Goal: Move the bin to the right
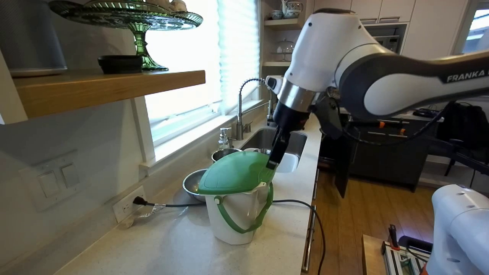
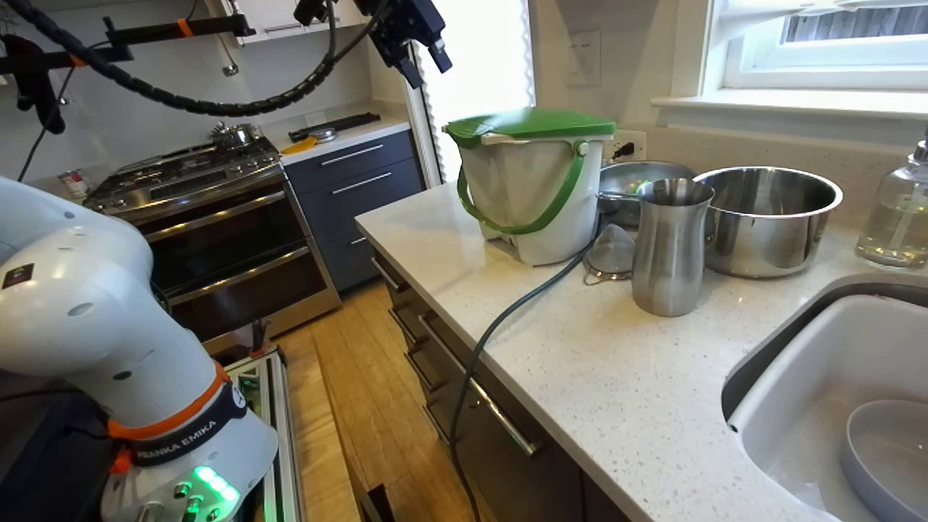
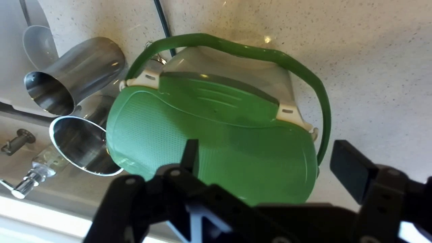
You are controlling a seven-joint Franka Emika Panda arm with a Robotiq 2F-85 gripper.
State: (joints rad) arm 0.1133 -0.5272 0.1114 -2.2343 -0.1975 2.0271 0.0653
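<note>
The bin (image 1: 229,214) stands upright on the counter (image 1: 164,244). It has a cream body, a green domed lid and a green loop handle hanging down; it also shows in an exterior view (image 2: 529,181) and in the wrist view (image 3: 148,118). My gripper (image 3: 266,150) is open and empty, with its fingers wide apart. In the wrist view one finger is over the lid and the other is beyond the lid's right edge. In an exterior view the gripper (image 2: 428,69) is higher than the lid and apart from it. It overlaps the lid's edge in an exterior view (image 1: 272,165).
A metal pitcher (image 2: 670,254), a pot (image 2: 761,232), a bowl (image 2: 631,177) and a small strainer (image 2: 610,250) stand beside the bin. A dark cable (image 2: 500,319) crosses the counter by the bin. A sink (image 2: 805,377) lies past them. A wooden shelf (image 1: 114,88) hangs on the wall.
</note>
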